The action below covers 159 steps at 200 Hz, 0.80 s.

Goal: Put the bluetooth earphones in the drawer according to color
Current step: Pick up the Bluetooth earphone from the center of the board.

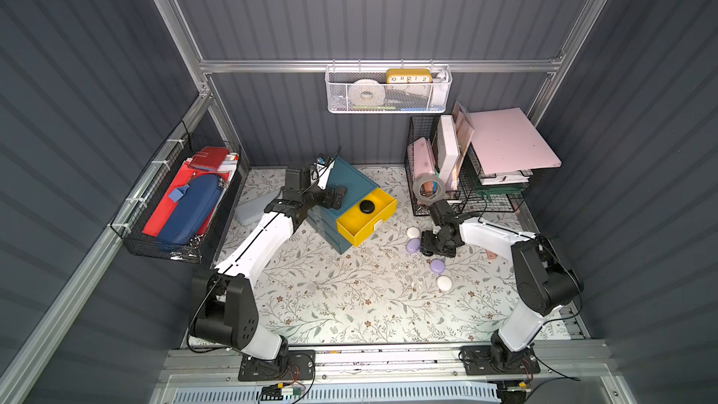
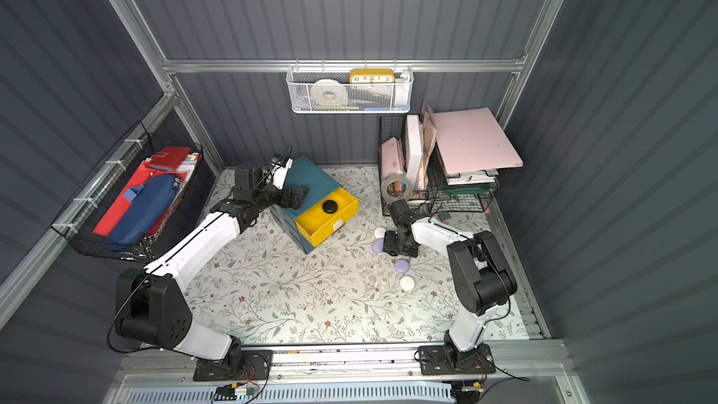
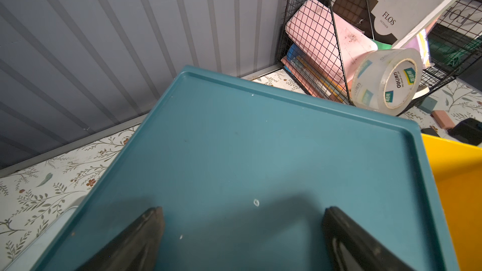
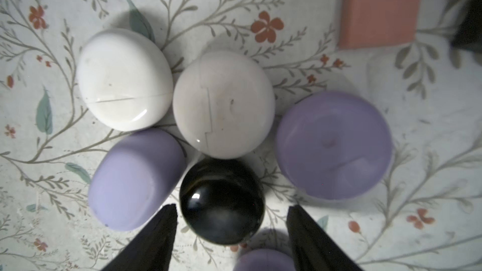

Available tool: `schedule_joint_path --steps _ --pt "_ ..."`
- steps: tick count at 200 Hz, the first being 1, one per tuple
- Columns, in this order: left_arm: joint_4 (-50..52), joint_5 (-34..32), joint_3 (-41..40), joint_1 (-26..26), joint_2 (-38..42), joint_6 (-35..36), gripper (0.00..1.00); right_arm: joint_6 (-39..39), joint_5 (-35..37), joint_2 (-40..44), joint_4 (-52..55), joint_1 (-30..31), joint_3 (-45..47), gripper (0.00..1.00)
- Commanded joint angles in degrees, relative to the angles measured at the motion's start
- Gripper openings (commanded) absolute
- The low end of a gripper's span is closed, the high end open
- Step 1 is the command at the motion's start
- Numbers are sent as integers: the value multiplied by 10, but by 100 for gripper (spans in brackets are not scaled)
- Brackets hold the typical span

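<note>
Right fingers [image 4: 154, 241] spread, straddling the black case [image 4: 221, 202]. There is a gap on each side and nothing is gripped yet. Probably chosen because a second black case [image 1: 366, 206] already lies in the yellow drawer [image 1: 349, 223], which is pulled out toward the near right, so black goes there.

The target sits in a tight huddle on the right of the counter [image 4: 52, 204]. Two white cases [image 4: 124, 79] and lilac cases [image 4: 135, 178] crowd it, one lilac just beside a fingertip. Closing may nudge that one.

Left fingers [image 3: 135, 241] also apart and empty, low over the cabinet [image 3: 260, 139] top. Contact cannot be told. Judged to be parked there to steady the cabinet while the drawer is loaded.

Outward: right wrist turned straight down over the huddle, forearm coming in from the right, elbow raised by the right edge. Left arm stretched long from its near-left base up to the cabinet, mid-far
</note>
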<state>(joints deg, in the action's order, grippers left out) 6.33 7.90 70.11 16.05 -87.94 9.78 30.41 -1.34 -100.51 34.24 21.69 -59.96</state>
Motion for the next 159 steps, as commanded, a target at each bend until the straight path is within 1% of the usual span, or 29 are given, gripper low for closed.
schedule_joint_path --steps 1,102,132,159 --pt "68 -3 -4 4 -21 -4 99 -3 -1 -9 -3 -1 -19 71" --pt "68 -6 -5 4 -21 -2 99 3 7 -40 -13 -1 -34 70" --pt "68 -6 -5 4 -21 -2 99 1 -1 -43 -2 -1 -36 67" --pt "68 -4 -5 5 -21 -2 99 -4 -1 -38 12 -1 -36 67"
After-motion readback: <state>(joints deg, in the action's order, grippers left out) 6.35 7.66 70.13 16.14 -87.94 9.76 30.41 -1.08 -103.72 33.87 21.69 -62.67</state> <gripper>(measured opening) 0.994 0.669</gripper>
